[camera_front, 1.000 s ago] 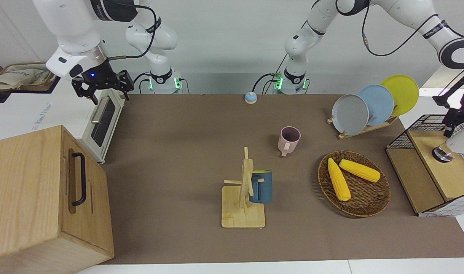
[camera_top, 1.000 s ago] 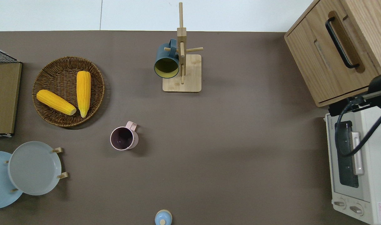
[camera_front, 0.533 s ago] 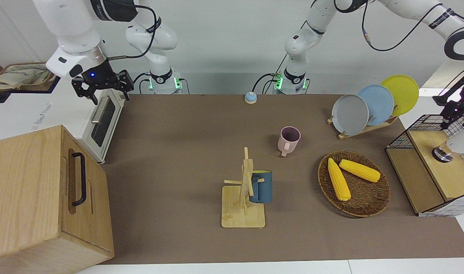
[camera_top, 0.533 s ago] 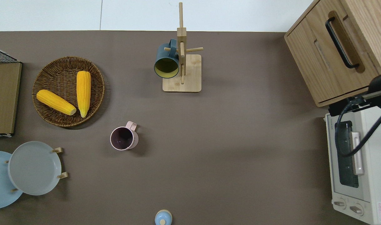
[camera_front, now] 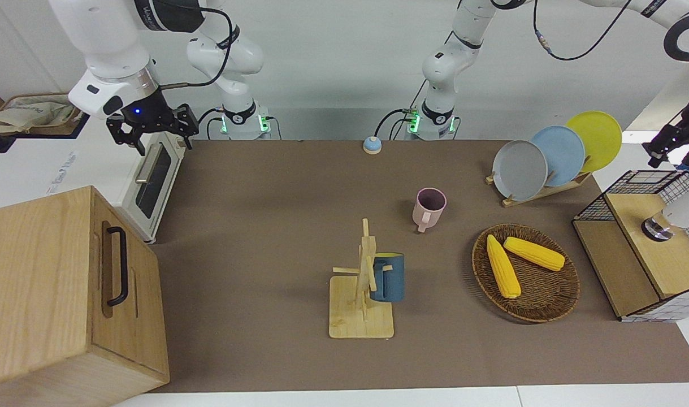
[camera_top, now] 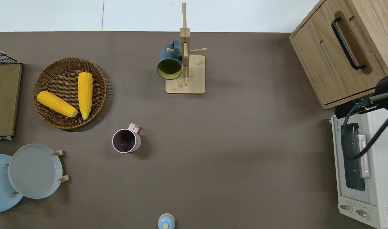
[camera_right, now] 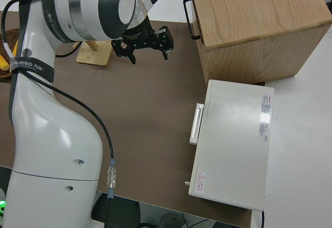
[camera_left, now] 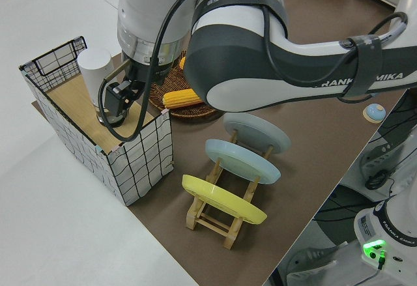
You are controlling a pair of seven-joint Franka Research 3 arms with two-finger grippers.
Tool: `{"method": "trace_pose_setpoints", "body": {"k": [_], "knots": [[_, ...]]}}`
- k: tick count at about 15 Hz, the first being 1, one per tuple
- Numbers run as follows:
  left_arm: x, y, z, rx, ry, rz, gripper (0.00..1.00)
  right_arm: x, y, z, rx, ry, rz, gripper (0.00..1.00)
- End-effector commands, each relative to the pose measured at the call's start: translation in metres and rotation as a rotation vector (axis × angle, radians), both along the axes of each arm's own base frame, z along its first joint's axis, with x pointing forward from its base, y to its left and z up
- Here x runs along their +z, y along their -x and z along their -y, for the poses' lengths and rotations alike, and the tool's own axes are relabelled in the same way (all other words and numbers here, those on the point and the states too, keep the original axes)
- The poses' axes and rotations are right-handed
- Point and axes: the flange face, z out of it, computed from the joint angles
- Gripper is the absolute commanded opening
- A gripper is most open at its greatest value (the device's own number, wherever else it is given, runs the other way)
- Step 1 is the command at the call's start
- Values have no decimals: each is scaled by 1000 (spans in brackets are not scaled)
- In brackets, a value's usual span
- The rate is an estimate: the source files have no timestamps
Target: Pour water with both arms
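My left gripper [camera_front: 671, 144] [camera_left: 116, 103] hangs over the wire basket [camera_front: 632, 189] [camera_left: 140, 152] at the left arm's end of the table. It is close beside a white cylindrical bottle [camera_front: 682, 210] [camera_left: 95, 71] that stands in the basket, and holds nothing that I can see. The right arm is parked, its gripper [camera_front: 162, 142] [camera_right: 149, 51] open and empty. A pink mug [camera_front: 429, 208] [camera_top: 126, 141] stands upright mid-table. A blue mug [camera_front: 387, 277] [camera_top: 170, 62] hangs on a wooden mug tree [camera_front: 360, 308] [camera_top: 185, 74]. No water shows.
A wicker tray [camera_front: 547, 302] [camera_top: 50, 116] holds two corn cobs. Beside it, a rack [camera_front: 533, 195] carries grey, blue and yellow plates. A toaster oven [camera_front: 152, 181] [camera_top: 362, 171] and a wooden cabinet [camera_front: 61, 294] [camera_top: 340, 51] fill the right arm's end. A small blue knob [camera_front: 371, 145] sits near the arm bases.
The left gripper has risen from just above the white bottle and drawn away from it. The right arm and everything on the table have stayed put.
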Motion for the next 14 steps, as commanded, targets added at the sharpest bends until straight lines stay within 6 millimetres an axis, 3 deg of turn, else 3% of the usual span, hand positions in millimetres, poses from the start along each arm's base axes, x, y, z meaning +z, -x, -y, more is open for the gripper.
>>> {"method": "trace_pose_setpoints", "body": {"k": [1,5,8,10,14], "knots": [[31,13,26,34,-43,-58,1000,3,2,-2,-8,-10,9,985],[46,3,84,-66,-111,-136,1000,3,2,-2,-8,-10,9,985],[45,4,108,-24,-67,-200,1000,3,2,-2,-8,-10,9,983],[55,5,130,-42,-60,-197,1000,3,2,-2,-8,-10,9,985],[55,-12,211,7,-31,-244,1000,3,2,-2,-8,-10,9,985]]}}
